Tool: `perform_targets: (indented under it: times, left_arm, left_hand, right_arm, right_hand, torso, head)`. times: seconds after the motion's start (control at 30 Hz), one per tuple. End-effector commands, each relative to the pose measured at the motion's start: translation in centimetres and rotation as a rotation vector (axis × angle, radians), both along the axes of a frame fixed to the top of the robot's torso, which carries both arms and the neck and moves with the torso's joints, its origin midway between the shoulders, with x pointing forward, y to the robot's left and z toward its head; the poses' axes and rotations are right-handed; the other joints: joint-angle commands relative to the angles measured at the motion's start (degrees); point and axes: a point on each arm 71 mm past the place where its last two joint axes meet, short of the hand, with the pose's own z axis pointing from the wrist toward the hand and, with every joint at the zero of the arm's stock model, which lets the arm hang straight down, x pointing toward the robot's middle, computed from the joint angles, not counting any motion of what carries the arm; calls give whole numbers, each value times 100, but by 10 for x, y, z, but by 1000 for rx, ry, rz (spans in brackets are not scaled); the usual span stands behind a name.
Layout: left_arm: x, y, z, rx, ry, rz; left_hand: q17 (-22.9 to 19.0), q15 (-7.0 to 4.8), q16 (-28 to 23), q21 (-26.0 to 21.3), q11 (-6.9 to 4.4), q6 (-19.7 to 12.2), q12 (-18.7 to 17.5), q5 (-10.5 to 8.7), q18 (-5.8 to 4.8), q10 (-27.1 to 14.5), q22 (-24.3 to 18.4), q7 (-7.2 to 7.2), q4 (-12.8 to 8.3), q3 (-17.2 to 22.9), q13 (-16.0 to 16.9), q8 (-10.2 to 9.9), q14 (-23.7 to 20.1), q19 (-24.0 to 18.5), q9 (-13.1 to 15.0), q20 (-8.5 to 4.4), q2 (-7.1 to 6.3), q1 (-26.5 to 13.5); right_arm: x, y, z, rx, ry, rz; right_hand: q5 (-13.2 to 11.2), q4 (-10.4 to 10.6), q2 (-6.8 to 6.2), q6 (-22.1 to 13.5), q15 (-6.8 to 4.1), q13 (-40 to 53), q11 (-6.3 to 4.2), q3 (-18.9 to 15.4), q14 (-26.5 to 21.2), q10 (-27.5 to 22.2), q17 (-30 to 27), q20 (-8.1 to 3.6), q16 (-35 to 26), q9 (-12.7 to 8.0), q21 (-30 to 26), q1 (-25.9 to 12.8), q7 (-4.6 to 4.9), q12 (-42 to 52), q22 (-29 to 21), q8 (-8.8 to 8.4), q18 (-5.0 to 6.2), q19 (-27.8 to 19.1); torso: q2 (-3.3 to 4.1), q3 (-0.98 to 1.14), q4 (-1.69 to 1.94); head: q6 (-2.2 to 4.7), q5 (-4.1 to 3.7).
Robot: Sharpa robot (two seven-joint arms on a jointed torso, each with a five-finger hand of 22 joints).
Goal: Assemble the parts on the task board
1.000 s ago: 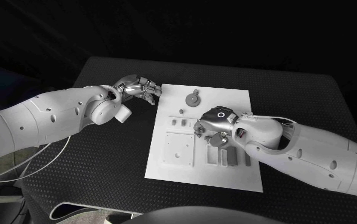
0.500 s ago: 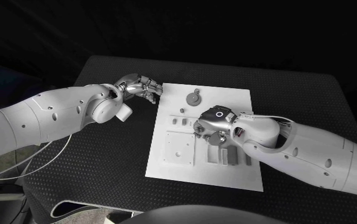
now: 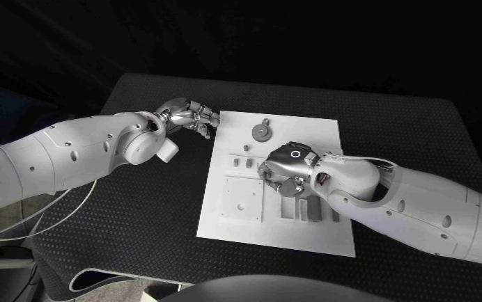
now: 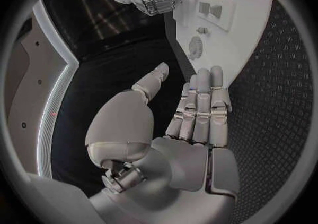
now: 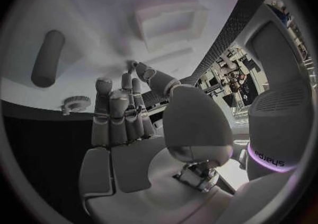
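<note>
Nearest the lower edge of the head view, the task board lies flat on the black counter, its lower strip bare, and above that sit a square plate part and a row of upright rectangular blocks. These parts look small, rigid and light, probably smooth plastic, so they would likely slip under a loose pinch; taking one by two opposite flat sides with the fingertips seems the safest hold. In the middle of the frame the right robot hand hangs low over the board's centre, directly above the blocks and beside the small pegs; in the right wrist view its fingers are close together and curled, pointing at the board with nothing between them, a dark cylindrical peg and a small gear near their tips. Farther up the board lies the round gear, untouched. At the upper left, the left robot hand rests just off the board's far left corner, fingers together and extended, empty.
</note>
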Motion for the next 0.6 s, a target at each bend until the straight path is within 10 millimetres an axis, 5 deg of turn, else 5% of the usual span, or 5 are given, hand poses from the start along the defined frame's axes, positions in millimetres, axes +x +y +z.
perform_targets:
  times: [0.03,0.6]
  left_arm:
    - [0,-2,1,-4,-10,-7]
    - [0,-2,1,-4,-8,-7]
  left_hand:
    - [9,12,12,-2,1,6,-11,-19,71,-48,-6,44,-19,-7,-10,15,28,5,-10,10,25,37]
    - [9,13,12,-2,1,5,-11,-19,71,-49,-6,46,-17,-8,-11,17,29,6,-11,11,26,35]
  right_arm:
    - [-1,1,-1,1,12,7]
    - [0,-3,-10,-54,33,1]
  right_hand:
    - [-1,-4,35,32,-3,-10,9,3,26,50,-5,-3,31,-10,9,33,4,33,78,22,79,25]
    - [-1,-1,61,119,-20,-30,-9,-3,5,114,-33,2,20,-21,-14,26,-26,46,76,81,79,5]
  torso:
    - [1,0,-9]
    - [1,-7,-1]
  head:
    - [-1,4]
    - [-29,-17]
